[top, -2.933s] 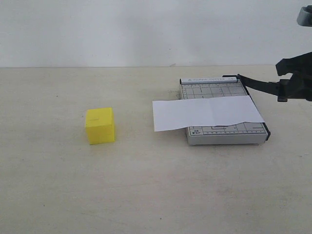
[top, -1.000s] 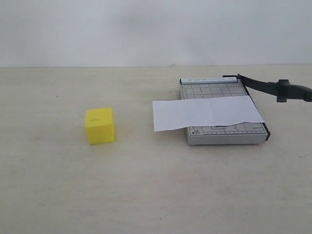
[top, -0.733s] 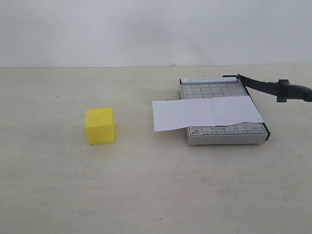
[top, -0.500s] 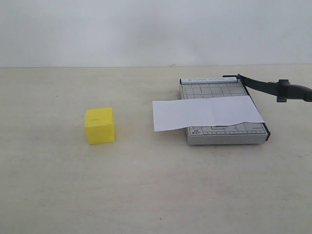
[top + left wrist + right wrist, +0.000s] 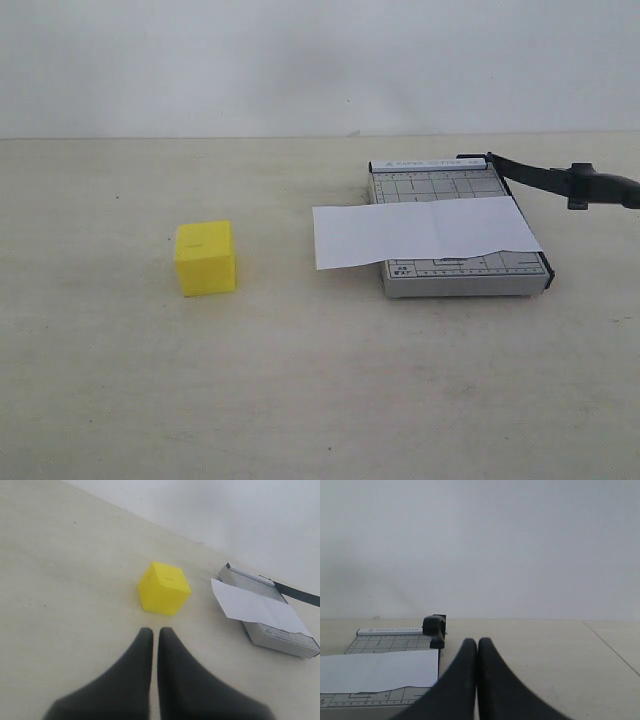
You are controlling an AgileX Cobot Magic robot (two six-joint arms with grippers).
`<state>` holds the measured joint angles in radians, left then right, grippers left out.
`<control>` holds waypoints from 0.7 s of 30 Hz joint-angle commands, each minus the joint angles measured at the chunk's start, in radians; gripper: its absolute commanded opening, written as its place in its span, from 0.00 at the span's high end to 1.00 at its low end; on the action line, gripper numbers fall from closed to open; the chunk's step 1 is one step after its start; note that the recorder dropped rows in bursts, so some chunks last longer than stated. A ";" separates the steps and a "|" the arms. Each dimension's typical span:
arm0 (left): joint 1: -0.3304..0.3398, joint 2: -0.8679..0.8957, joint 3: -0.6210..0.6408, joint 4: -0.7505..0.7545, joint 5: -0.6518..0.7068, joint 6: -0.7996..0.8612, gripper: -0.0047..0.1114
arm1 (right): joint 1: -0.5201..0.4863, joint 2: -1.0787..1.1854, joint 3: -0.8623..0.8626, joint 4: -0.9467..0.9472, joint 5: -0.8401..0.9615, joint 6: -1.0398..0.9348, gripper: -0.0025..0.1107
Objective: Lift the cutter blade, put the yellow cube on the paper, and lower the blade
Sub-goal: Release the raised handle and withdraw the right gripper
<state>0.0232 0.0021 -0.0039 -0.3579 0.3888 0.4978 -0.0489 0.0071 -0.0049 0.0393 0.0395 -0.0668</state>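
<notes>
- We look across a pale table (image 5: 300,400) that ends at a plain white wall (image 5: 300,60).
- The cutter blade (image 5: 540,177) slants up from its hinge at the far corner of the grey base (image 5: 465,282). Its handle hangs out past the base's right edge and nothing holds it. We judge the raising step done, since this leaves the bed open from above.
- The paper (image 5: 420,232) lies across the base, its left end overhanging the table. It marks where the cube is to go.
- The yellow cube (image 5: 205,257) sits on the table, well apart from the paper on the left of the exterior view, untouched.
- The left gripper (image 5: 155,635) is clenched on nothing and points at the cube ahead of its tips. We judge it lined up for the pick, though it must spread first.
- The right gripper (image 5: 478,645), likewise clenched and empty, hangs beside the base, apart from the blade.
</notes>
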 commanded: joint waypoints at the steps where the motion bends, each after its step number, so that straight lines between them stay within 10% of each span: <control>1: 0.002 -0.002 0.004 -0.001 -0.001 -0.008 0.92 | 0.001 -0.007 0.005 0.002 -0.007 0.002 0.98; 21: 0.002 -0.002 0.004 -0.044 -0.238 0.003 0.92 | 0.001 -0.007 0.005 0.002 -0.009 0.002 0.98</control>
<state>0.0232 0.0021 -0.0039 -0.3605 0.2511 0.5151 -0.0489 0.0065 -0.0049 0.0412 0.0395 -0.0668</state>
